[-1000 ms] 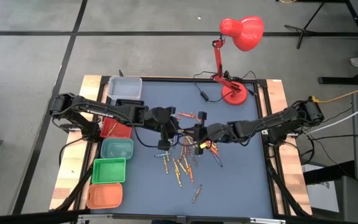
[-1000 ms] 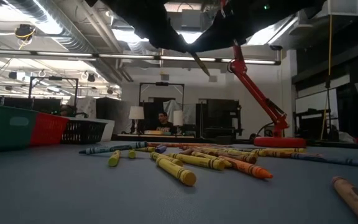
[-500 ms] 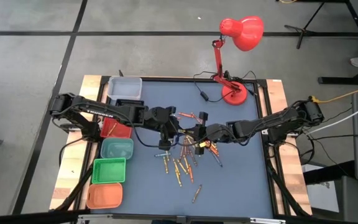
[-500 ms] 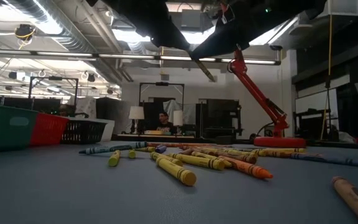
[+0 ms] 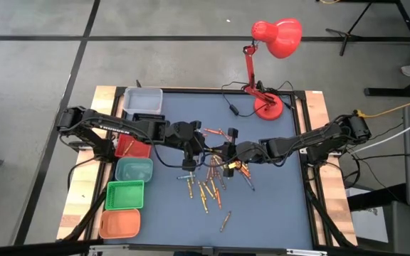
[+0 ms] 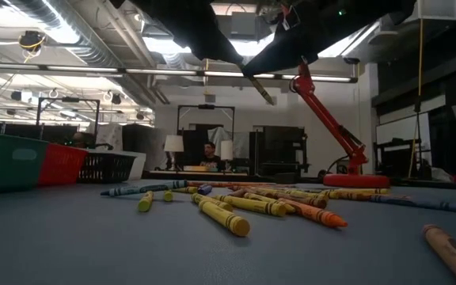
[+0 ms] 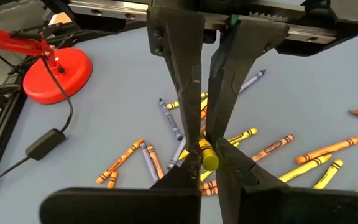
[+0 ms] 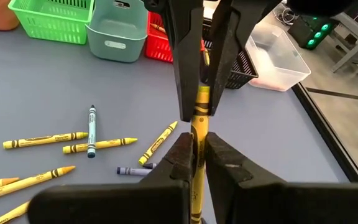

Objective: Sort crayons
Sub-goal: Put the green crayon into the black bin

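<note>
Both grippers meet above the middle of the blue table, each shut on the same yellow crayon point(image 8: 195, 134). My left gripper point(image 5: 202, 149) comes from the table's left and my right gripper point(image 5: 222, 153) from its right. The crayon shows end-on in the left wrist view point(image 7: 207, 157) and as a slanted stick high in the low view point(image 6: 260, 85). Below them, loose crayons point(image 5: 208, 186) in yellow, orange and blue lie flat on the table and also show in the low view point(image 6: 236, 204). My left gripper pinches the yellow crayon between its two fingers near one end point(image 7: 206, 160). The right wrist view shows that grip farther along the stick point(image 8: 202, 101). The crayon is lifted clear of the table. My right gripper pinches the same crayon at its other part point(image 8: 194, 149) between its two fingers, which lie along the stick. The crayon runs straight on from them to the left gripper's fingers point(image 8: 188, 74), clear of the table.
Bins stand along the table's left side: a clear one point(image 5: 143, 99), red point(image 5: 132, 148), teal point(image 5: 134, 169), a green basket point(image 5: 125, 195), orange point(image 5: 119, 224). A red desk lamp point(image 5: 267, 107) with its cable point(image 5: 230, 110) stands at the far right. One crayon point(image 5: 225, 222) lies apart near the front.
In the low view the lifted crayon has shifted a little down and toward the table's right under the two grippers. It has kept still for the last half second. The crayons on the table have not moved.
</note>
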You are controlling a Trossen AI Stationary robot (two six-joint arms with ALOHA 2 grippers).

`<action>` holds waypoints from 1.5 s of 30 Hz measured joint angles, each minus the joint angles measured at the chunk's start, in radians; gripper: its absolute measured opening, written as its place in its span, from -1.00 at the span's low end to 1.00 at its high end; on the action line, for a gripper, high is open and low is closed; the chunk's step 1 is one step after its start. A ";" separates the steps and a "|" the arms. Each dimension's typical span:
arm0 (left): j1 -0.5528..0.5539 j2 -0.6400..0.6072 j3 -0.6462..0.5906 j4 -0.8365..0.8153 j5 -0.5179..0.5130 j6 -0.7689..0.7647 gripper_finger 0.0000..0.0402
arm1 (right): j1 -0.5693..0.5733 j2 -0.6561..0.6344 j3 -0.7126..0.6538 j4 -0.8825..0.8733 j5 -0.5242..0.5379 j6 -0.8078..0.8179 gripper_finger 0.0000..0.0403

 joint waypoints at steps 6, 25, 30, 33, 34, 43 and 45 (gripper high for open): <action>-0.001 0.000 0.000 -0.010 -0.051 -0.001 -0.96 | -0.001 0.000 0.000 0.000 0.002 -0.004 -0.86; 0.019 -0.038 0.000 -0.318 -0.161 -0.093 -0.95 | -0.001 0.000 0.000 -0.090 0.001 -0.003 -0.19; 0.030 -0.115 0.000 -0.511 -0.321 -0.161 -0.95 | -0.001 0.000 0.000 -0.136 0.002 0.006 -0.20; 0.042 -0.164 0.000 -0.642 -0.413 -0.229 -0.95 | -0.001 0.000 0.000 -0.141 0.002 0.019 -0.20; 0.048 -0.177 0.000 -0.698 -0.435 -0.259 -0.95 | -0.001 0.000 0.000 -0.142 0.002 0.019 -0.20; 0.127 -0.215 0.000 -1.122 -0.483 -0.531 -0.94 | -0.017 0.000 0.000 -0.146 0.003 0.020 -0.20; 0.149 -0.214 -0.003 -1.155 -0.486 -0.559 -0.94 | -0.023 0.000 0.000 -0.146 0.003 0.021 -0.20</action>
